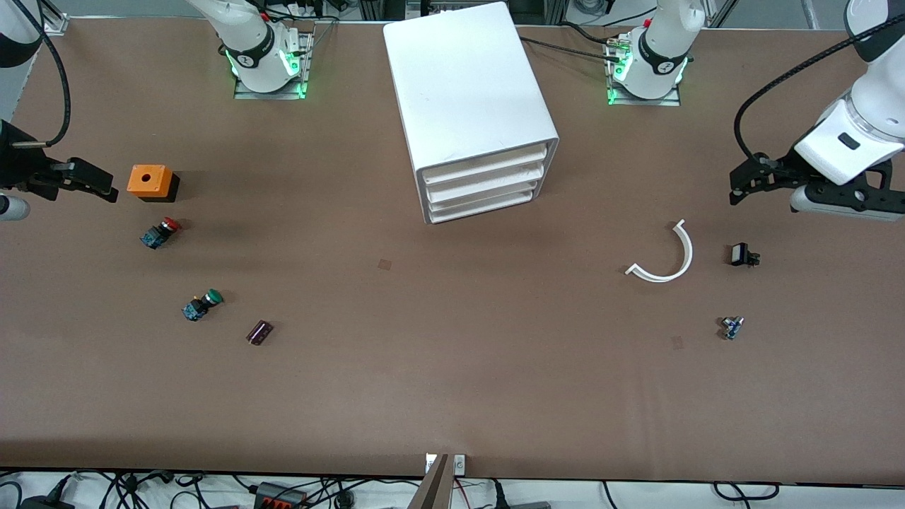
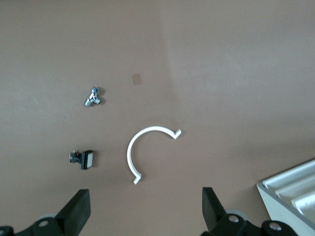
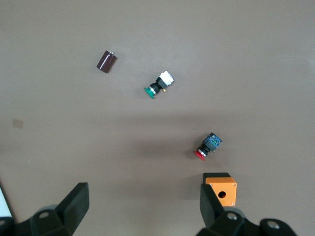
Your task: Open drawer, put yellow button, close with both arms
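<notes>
A plain brown worktop (image 1: 452, 396) fills the scene under even light; tangled black cables (image 1: 297, 491) trail along its near edge.

- I had even, fairly bright overhead light on the brown table (image 1: 452, 382), with no glare.
- The white cabinet (image 1: 466, 92) was the brightest surface; its top looked nearly washed out.
- Soft shadows fell beside the orange box (image 1: 150, 181), on its side away from the right gripper (image 1: 106, 191).
- Green lamps glowed at both arm bases.
- In the left wrist view, the white curved strip (image 2: 147, 150) ahead of the open fingers (image 2: 78, 211) was sharp; the fingers themselves were slightly soft.
</notes>
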Tool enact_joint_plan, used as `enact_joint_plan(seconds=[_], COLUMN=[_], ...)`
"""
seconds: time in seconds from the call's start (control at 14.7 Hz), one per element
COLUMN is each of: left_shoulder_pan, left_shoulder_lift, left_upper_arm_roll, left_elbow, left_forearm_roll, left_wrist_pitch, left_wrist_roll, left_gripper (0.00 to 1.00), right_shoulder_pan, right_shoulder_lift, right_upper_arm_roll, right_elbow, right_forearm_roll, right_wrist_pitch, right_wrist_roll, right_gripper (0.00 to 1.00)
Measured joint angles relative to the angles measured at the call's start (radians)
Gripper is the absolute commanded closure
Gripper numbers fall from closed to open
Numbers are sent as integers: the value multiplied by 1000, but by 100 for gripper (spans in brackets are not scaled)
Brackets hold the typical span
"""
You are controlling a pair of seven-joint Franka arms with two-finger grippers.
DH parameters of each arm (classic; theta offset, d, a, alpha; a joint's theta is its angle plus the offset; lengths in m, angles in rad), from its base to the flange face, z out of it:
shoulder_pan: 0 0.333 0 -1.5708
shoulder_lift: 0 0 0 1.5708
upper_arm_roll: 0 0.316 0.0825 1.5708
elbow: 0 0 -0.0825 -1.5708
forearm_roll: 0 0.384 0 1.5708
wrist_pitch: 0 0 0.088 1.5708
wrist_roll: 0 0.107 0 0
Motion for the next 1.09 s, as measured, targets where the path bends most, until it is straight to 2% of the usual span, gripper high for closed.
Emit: enact_joint_plan(seconds=[1.09], left_shoulder_pan=[0], left_shoulder_lift=[-8], left_upper_arm_roll=[-2], left_elbow=[0], left_forearm_roll=[7], left_wrist_pitch=[-31], left_wrist_roll=[0], left_gripper=[0], right_shoulder_pan=[12], right_shoulder_lift=[-5], right_upper_arm_roll=[5], right_elbow=[0], right_forearm_roll=[0], right_wrist_pitch=[10], right_wrist_roll=[-2], right_gripper=[0])
